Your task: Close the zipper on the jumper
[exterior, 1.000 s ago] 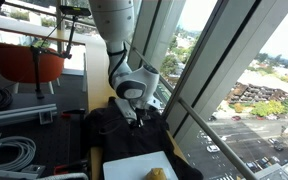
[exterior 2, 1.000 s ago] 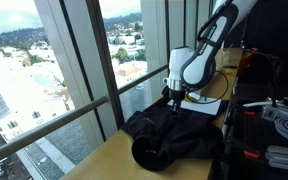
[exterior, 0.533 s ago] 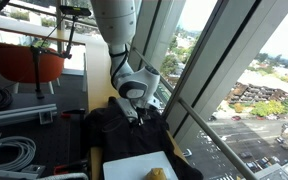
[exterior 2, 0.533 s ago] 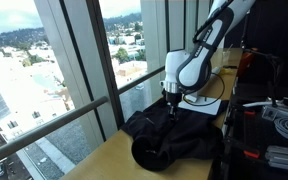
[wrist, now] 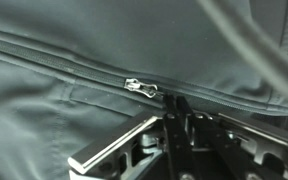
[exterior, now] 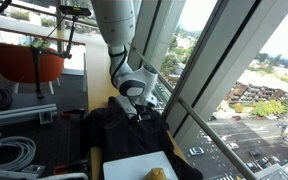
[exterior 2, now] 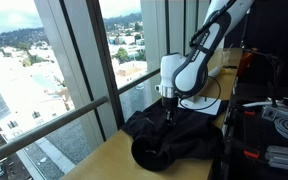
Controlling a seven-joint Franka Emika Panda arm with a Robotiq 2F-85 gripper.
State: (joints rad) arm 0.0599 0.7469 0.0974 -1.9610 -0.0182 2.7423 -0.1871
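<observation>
one zipper pull [wrist: 141, 87] lies just beside the jaws.

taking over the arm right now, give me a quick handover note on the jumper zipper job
End effector: low over the jumper, fingertips right beside the zipper pull. The wrist view does not show whether they pinch it.
Things: the dark jumper lies bunched on the table by the window. The zipper runs across the wrist view, pull near the middle.
Done: end effector is at the pull.
Left: confirm the grip, then draw the pull along the track until it is shut. How much is open I cannot tell.
</observation>
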